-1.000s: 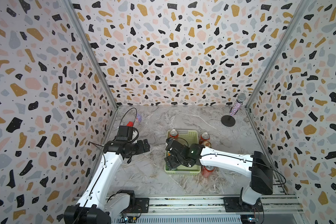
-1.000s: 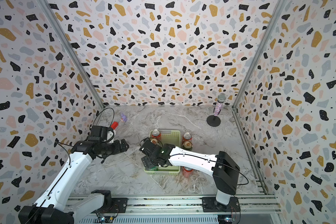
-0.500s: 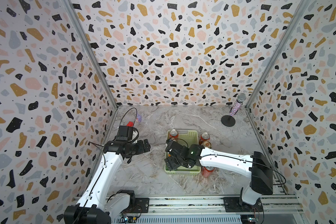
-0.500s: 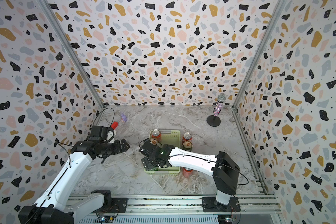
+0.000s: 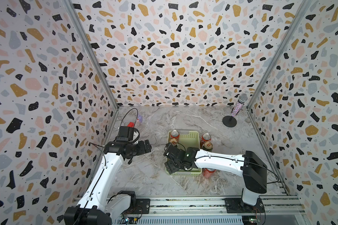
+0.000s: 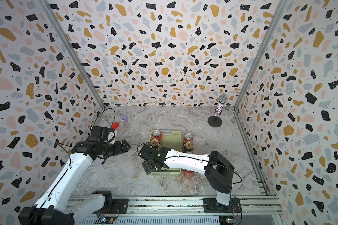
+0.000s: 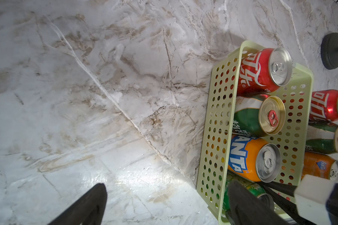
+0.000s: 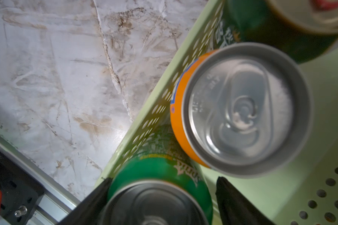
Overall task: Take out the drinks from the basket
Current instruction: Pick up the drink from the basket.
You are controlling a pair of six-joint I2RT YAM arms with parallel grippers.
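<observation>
"anta" on the orange can [image 7: 248,157]; "sprit" on the green can [image 8: 160,171].

4 cans [image 7: 256,161] in basket's [image 5: 191,140] left side — other cans [image 5: 205,138] outside, just rt

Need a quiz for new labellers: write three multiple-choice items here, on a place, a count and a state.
1. The bright green can stands: A. at the basket's far end; B. outside the basket; C. at the basket's end nearest the arm bases.
2. Cans in the basket: A. two; B. four; C. six.
3. The left end effector is: A. open, empty; B. shut on a can; C. shut on the basket.
Key: C, inside the wall beside the rail; B, one row of four; A, fingers wide apart over bare table.
</observation>
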